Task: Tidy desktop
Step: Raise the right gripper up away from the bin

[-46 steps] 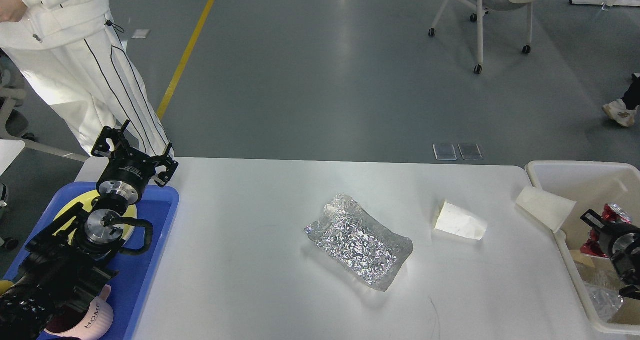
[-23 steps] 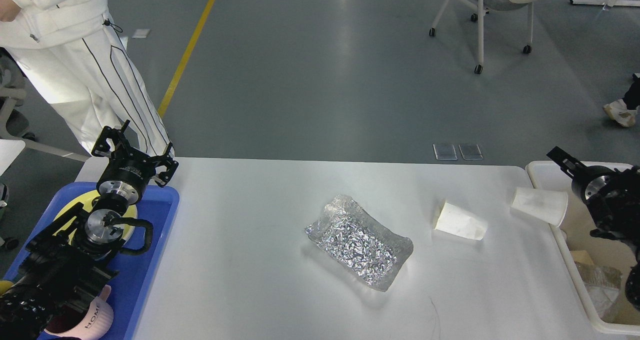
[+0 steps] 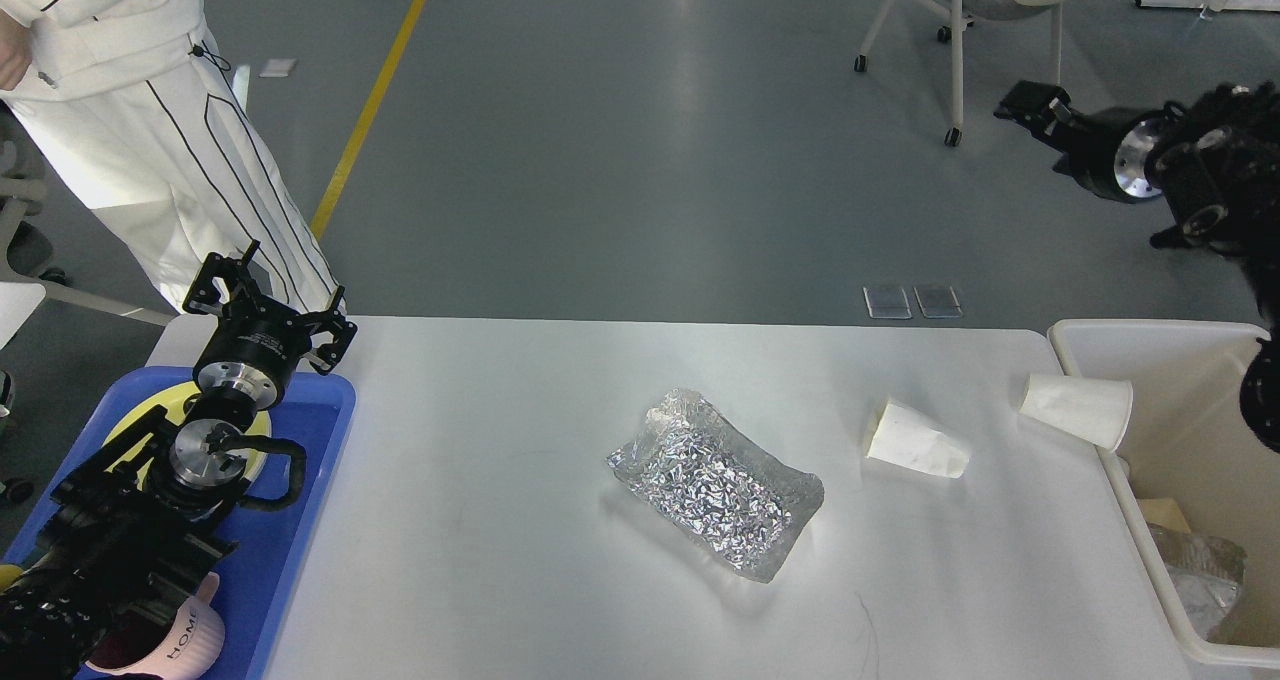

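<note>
Having risen off the beige bin (image 3: 1085, 345), right end effector (image 3: 1022, 103) state unclear; left (image 3: 262, 285) spread.

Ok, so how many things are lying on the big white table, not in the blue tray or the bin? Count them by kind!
White paper cups, tipped on their sides: 2, one flat on the desktop and one resting against the bin rim
Shiny silver foil bags: 1
Total: 3
</note>
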You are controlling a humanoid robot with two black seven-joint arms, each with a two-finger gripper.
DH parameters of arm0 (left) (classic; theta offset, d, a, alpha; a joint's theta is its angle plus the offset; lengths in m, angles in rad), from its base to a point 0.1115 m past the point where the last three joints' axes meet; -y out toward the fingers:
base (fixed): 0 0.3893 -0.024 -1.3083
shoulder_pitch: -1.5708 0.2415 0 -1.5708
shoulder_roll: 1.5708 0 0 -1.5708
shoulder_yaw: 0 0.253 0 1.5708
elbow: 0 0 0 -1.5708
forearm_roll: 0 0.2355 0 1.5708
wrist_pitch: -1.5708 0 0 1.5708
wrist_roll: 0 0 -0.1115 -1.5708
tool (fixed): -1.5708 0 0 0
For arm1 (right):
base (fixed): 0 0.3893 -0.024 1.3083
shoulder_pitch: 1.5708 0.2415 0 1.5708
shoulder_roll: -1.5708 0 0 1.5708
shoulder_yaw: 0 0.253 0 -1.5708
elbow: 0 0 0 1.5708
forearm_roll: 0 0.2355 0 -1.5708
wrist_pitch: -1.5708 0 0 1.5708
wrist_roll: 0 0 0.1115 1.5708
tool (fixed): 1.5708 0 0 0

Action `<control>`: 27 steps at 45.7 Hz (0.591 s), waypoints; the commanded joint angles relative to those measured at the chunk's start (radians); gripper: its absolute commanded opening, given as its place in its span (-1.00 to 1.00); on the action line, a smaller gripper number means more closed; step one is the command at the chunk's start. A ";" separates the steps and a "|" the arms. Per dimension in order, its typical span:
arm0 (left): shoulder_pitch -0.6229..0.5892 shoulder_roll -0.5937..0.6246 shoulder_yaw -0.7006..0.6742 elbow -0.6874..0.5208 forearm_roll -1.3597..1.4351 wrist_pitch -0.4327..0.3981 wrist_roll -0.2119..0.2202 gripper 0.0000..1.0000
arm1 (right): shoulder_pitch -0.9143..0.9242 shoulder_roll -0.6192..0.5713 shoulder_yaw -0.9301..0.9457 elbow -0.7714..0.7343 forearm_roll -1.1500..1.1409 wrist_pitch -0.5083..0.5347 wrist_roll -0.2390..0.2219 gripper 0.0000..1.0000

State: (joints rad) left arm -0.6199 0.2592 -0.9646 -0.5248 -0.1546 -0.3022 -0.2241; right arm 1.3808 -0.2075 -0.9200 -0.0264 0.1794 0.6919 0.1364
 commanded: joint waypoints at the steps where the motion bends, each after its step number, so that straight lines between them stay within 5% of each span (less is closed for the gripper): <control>1: 0.000 0.000 0.000 0.000 0.000 0.000 0.000 0.95 | 0.066 0.052 -0.010 0.014 -0.001 0.129 0.000 1.00; 7: 0.000 0.000 0.001 0.000 0.000 0.000 0.000 0.95 | 0.171 0.079 -0.010 0.152 -0.021 0.205 0.000 1.00; 14: 0.000 0.000 0.000 0.000 0.000 0.000 0.002 0.95 | 0.368 0.008 -0.008 0.564 -0.052 0.186 -0.001 1.00; 22: 0.000 0.000 0.000 0.000 0.000 0.000 0.000 0.95 | 0.602 -0.089 0.001 1.136 -0.138 0.037 -0.004 1.00; 27: 0.000 0.000 0.001 0.000 0.000 0.000 0.000 0.95 | 0.644 -0.095 -0.020 1.310 -0.135 -0.070 -0.011 1.00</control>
State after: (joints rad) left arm -0.6199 0.2593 -0.9644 -0.5247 -0.1551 -0.3022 -0.2225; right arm 1.9730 -0.2895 -0.9227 1.0952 0.0497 0.7237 0.1318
